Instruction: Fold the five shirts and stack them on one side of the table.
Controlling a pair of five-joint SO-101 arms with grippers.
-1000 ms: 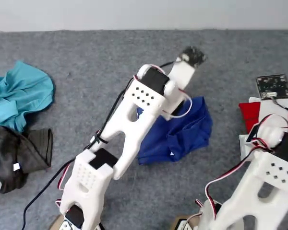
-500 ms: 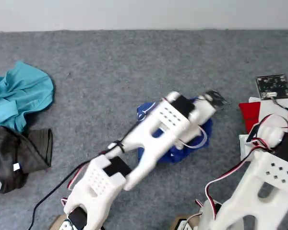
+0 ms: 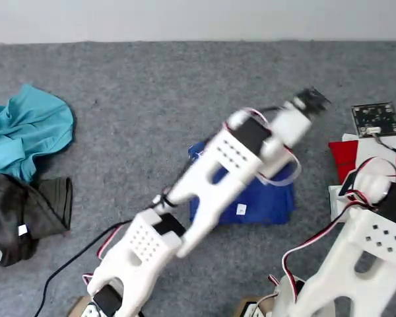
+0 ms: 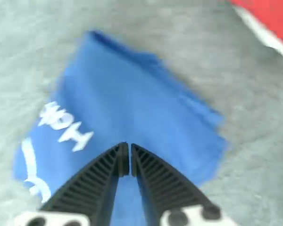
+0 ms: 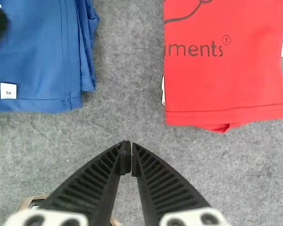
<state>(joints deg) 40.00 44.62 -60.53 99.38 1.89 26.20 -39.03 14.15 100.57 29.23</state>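
Observation:
A blue shirt (image 3: pixel 267 198) lies folded into a flat rectangle mid-table, partly under my left arm. My left gripper (image 3: pixel 310 100) hangs above the shirt. In the left wrist view that gripper (image 4: pixel 126 147) is shut with nothing in it, above the blue shirt (image 4: pixel 132 103). A folded red shirt (image 3: pixel 348 158) lies on a white one at the right edge. My right gripper (image 5: pixel 126 145) is shut and empty over bare table, between the blue shirt (image 5: pixel 37 52) and the red shirt (image 5: pixel 221 61).
A crumpled teal shirt (image 3: pixel 26 125) and a bunched black shirt (image 3: pixel 23 211) lie at the left edge. A small circuit board (image 3: pixel 376 119) sits above the red shirt. The grey table (image 3: pixel 132 92) is bare along its far edge.
My left arm swung to the right across the blue shirt. The shirt went from bunched to a flat folded rectangle. The right arm kept still.

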